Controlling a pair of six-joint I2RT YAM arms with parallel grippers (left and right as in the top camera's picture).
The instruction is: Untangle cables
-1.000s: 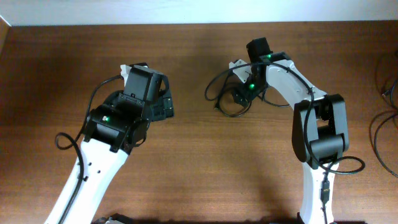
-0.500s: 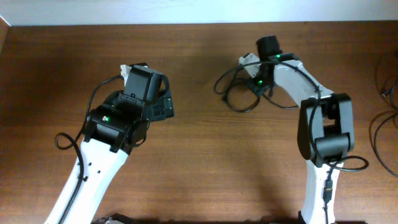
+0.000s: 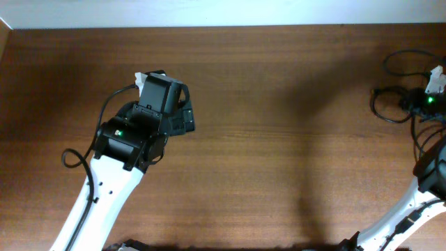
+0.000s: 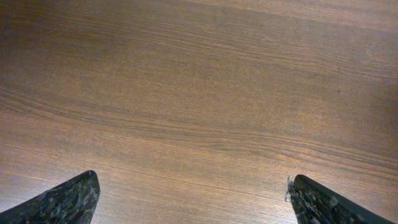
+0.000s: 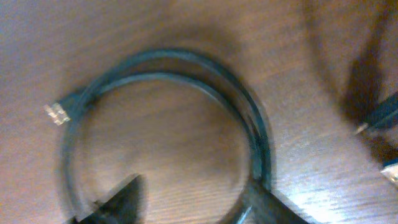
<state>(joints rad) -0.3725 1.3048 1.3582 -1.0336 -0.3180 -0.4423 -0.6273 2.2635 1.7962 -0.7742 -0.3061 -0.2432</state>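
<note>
A thin black cable [image 5: 249, 112] lies in a loop in the right wrist view, with a metal-tipped plug [image 5: 57, 112] at its left end. The loop runs down to both fingers of my right gripper [image 5: 193, 202], which is part open and opening, though the view is blurred. In the overhead view the right gripper [image 3: 424, 102] is at the far right edge, with the cable's loops [image 3: 385, 104] trailing to its left. My left gripper [image 4: 193, 199] is open and empty above bare wood; in the overhead view it [image 3: 182, 118] sits left of centre.
More black cords [image 3: 423, 143] lie at the table's right edge below the right gripper. Another plug end [image 5: 379, 117] shows at the right of the right wrist view. A white wall edge [image 3: 209, 12] runs along the back.
My right gripper has swung from the table's upper middle to the far right edge, and the looped cable went with it. The left arm has not moved.
</note>
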